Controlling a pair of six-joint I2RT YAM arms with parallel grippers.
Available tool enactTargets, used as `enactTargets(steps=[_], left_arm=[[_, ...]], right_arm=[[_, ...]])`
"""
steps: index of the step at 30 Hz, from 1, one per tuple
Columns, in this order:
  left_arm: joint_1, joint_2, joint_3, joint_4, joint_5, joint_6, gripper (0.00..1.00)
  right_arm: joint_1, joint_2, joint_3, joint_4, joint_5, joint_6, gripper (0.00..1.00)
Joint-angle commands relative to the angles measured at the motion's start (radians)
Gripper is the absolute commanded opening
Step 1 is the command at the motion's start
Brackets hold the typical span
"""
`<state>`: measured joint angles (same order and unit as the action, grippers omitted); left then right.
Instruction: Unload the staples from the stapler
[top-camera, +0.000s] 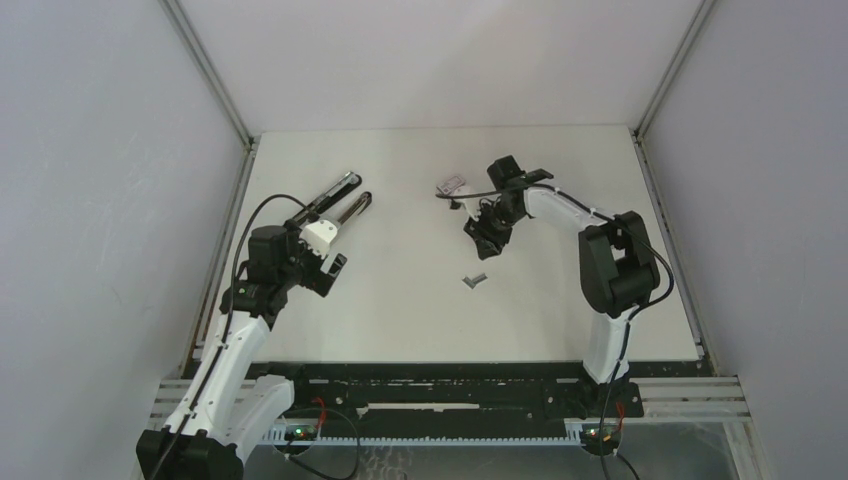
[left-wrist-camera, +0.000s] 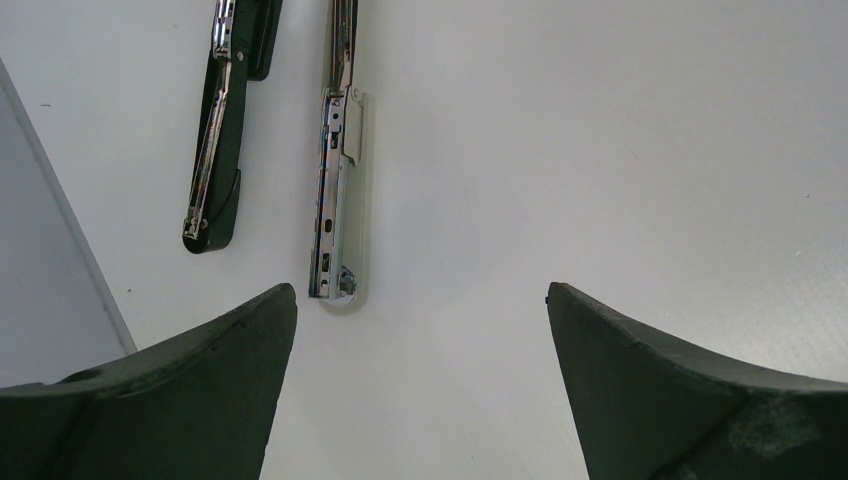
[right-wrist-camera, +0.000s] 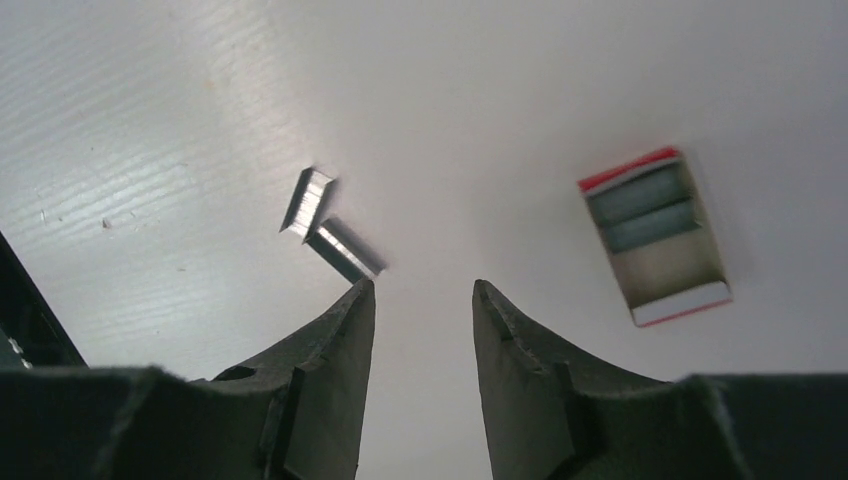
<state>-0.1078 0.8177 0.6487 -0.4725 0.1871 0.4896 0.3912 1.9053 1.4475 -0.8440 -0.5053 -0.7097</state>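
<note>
Two staplers lie opened at the back left of the table, one black and one pale, side by side. My left gripper (left-wrist-camera: 420, 295) hovers just short of their near ends, wide open and empty. The staples (right-wrist-camera: 325, 225), two short silver strips, lie loose on the table (top-camera: 475, 281), near the middle. My right gripper (right-wrist-camera: 420, 290) hangs above the table with its left fingertip close to one strip; it is open, with a narrow gap and nothing between the fingers.
A small red-and-white box (right-wrist-camera: 655, 237) with staple rows inside lies open behind and to the left of the right gripper, also visible at the back centre (top-camera: 452, 186). Grey enclosure walls stand close on the left and right of the white table (top-camera: 560, 310).
</note>
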Motion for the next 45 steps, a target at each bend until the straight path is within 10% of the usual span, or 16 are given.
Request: enactTargets(steps=[1,45], left_arm=[[0.005,-0.004,-0.027,0.040,0.002,0.012,1.00],[0.006,-0.006,-0.030,0.040,0.003,0.017,1.00]], right_arm=[[0.056,-0.041,-0.040,0.008,0.033,-0.111,0.40],[0.197,0.013,-0.117,0.068,0.249,-0.187,0.40]])
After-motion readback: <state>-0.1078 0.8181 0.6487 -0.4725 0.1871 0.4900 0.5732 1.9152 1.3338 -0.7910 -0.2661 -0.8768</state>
